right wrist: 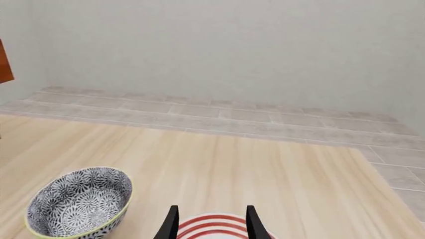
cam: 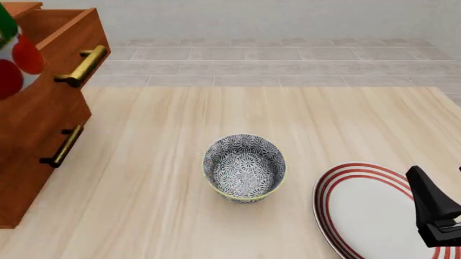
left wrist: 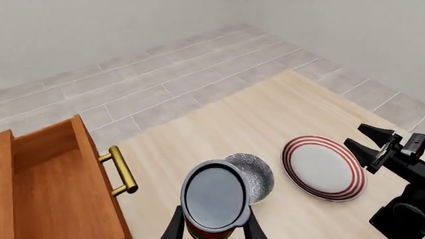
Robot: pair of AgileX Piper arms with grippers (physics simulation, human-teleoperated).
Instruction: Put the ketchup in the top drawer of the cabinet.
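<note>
left gripper [left wrist: 214, 230] clamps ketchup [left wrist: 214, 198]

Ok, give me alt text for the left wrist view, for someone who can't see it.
The left gripper holds the ketchup above the table, beside the open top drawer with its brass handle. Below sit a patterned bowl and a red-striped plate.

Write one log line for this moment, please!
left gripper: holding ketchup | top drawer: open | right gripper: open, above plate
</note>
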